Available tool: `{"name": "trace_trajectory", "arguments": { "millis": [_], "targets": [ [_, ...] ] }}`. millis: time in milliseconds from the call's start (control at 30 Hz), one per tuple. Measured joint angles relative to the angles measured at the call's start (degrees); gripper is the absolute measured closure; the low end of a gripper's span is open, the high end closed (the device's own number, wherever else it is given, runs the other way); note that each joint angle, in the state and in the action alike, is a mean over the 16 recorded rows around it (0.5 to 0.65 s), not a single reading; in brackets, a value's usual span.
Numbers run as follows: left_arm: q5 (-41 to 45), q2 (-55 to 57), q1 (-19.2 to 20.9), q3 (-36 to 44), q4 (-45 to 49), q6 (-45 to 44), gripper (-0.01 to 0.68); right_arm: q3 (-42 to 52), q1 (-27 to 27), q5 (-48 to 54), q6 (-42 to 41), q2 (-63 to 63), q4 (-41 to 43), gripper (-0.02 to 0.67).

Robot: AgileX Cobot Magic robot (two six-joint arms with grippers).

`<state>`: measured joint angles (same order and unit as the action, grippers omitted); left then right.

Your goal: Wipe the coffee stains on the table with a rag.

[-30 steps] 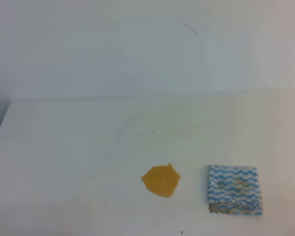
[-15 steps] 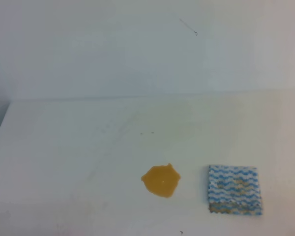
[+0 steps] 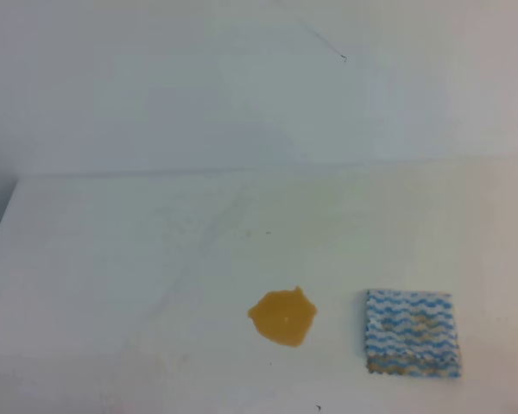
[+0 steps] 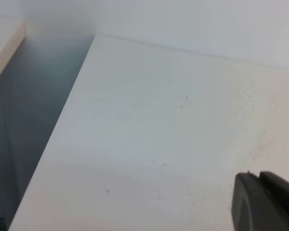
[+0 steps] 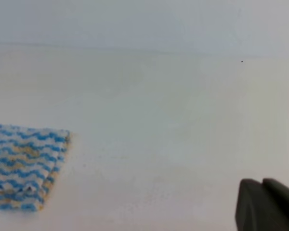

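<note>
The coffee stain (image 3: 282,316) is an orange-brown blotch on the white table (image 3: 138,259), near the front middle in the high view. The rag (image 3: 412,333), blue and white zigzag with tan marks, lies flat just right of the stain, apart from it. It also shows at the left in the right wrist view (image 5: 24,166). Neither arm shows in the high view. The left gripper (image 4: 258,176) shows only as dark fingertips pressed together at the lower right, over bare table. The right gripper (image 5: 261,182) looks the same, well right of the rag, holding nothing.
A pale wall (image 3: 259,86) rises behind the table. The table's left edge (image 4: 62,134) drops to a dark gap beside another pale surface (image 4: 2,43). Faint smudges and tiny dark specks (image 3: 268,232) mark the tabletop.
</note>
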<state>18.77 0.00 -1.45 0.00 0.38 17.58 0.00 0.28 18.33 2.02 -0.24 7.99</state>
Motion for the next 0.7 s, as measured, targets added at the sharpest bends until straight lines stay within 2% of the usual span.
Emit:
{"name": "trace_trajectory", "arguments": {
  "millis": [700],
  "targets": [
    [0.0, 0.0, 0.0, 0.0, 0.0, -0.1, 0.674, 0.0, 0.0, -0.1, 0.0, 0.0, 0.0, 0.652]
  ]
}}
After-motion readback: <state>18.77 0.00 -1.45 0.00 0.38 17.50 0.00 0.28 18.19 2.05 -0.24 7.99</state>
